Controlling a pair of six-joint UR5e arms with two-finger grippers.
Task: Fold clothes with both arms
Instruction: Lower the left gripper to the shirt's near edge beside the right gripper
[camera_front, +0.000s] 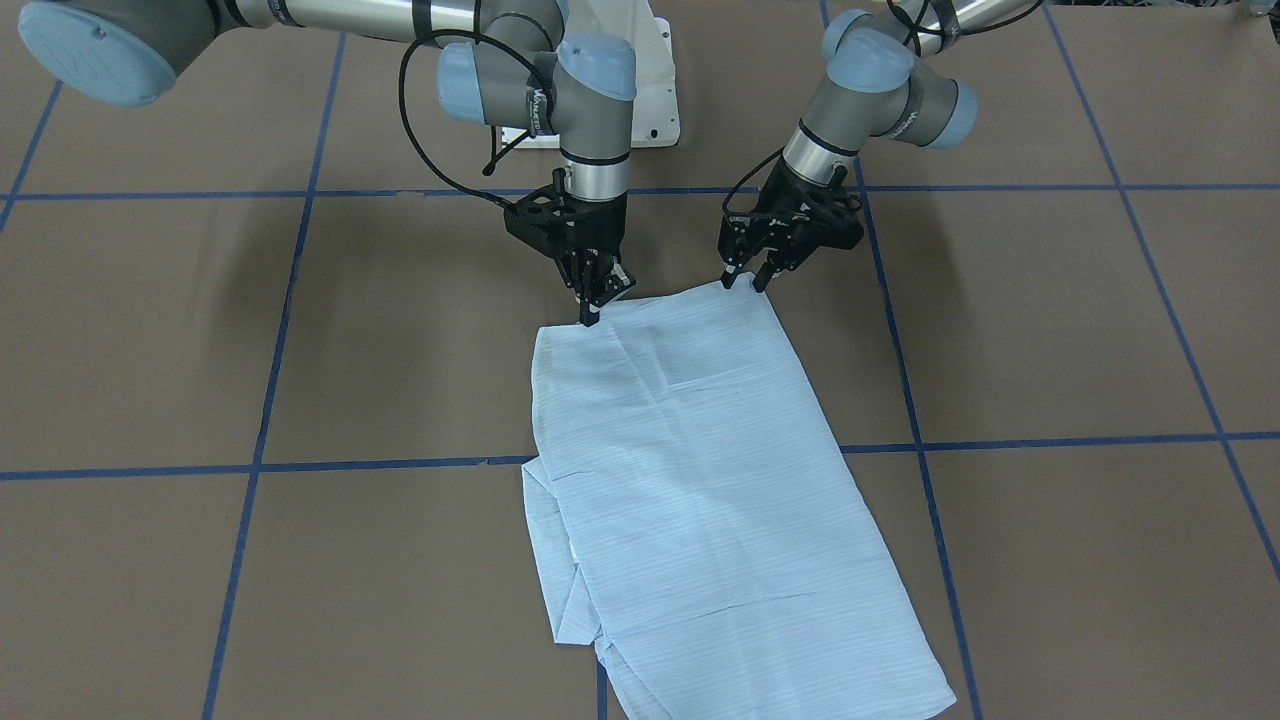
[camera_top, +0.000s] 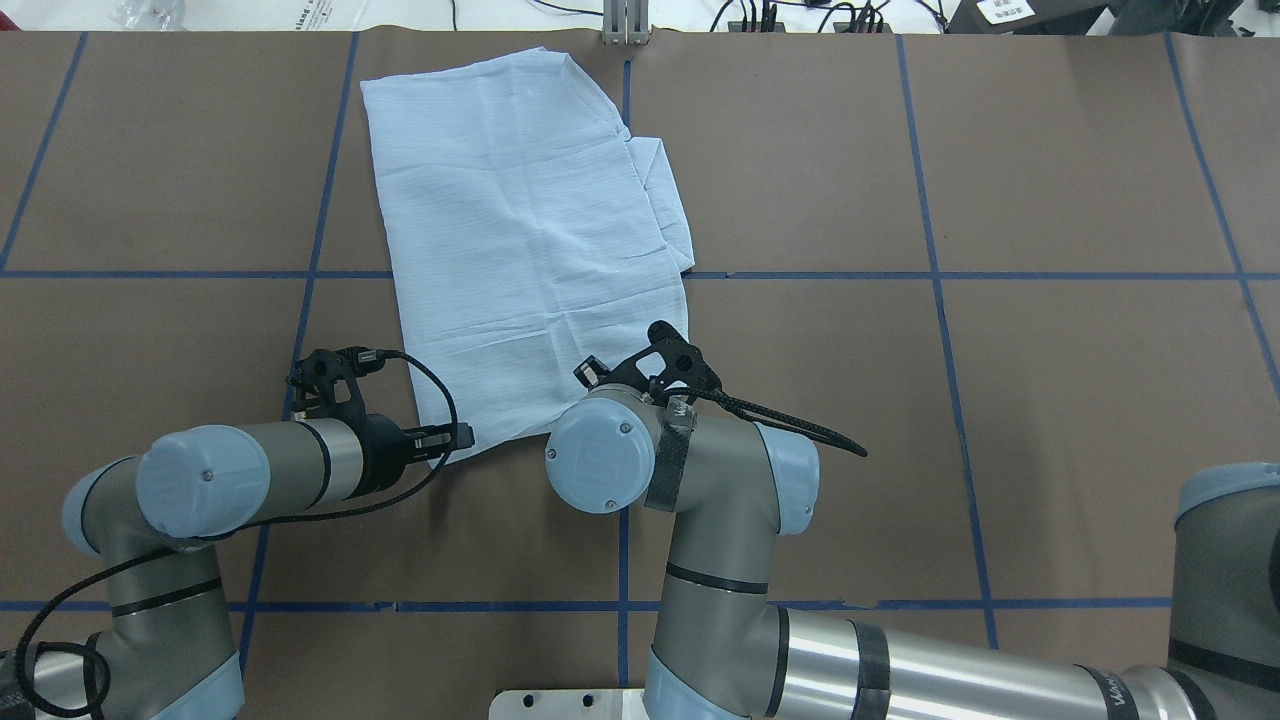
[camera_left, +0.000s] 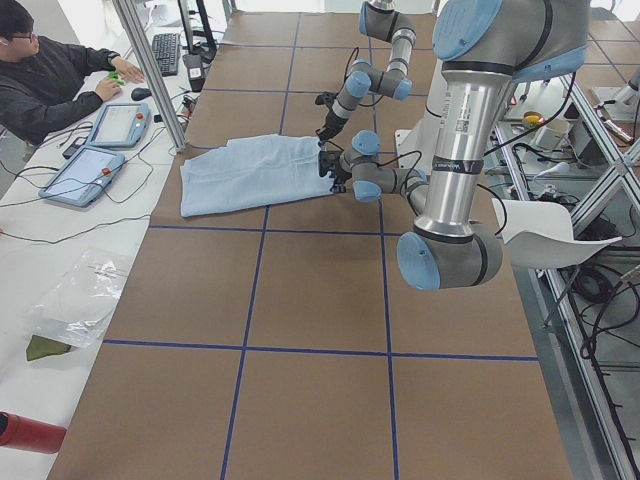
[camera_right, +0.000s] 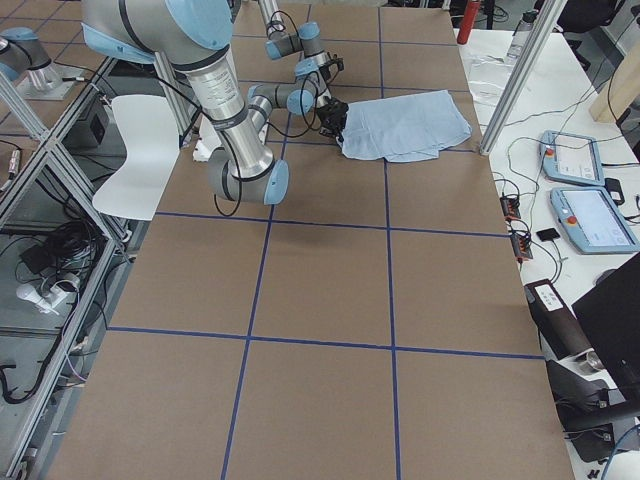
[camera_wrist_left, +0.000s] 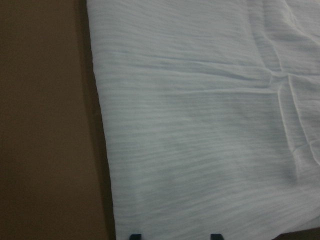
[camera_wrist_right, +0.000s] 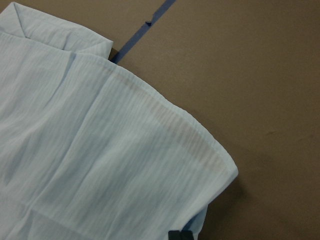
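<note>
The folded shirt (camera_front: 700, 480) lies flat on the surface (camera_front: 1050, 330), running from the robot's side to the far edge. The right end effector (camera_front: 592, 305) is pinched tight on one near corner. The left end effector (camera_front: 746, 282) sits at the other, fingers half open.

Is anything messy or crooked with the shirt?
Yes, a bit. The shirt lies crooked to the blue tape lines, and a bunched flap pokes out from under its edge on the robot's right, so the fold isn't neat.
</note>
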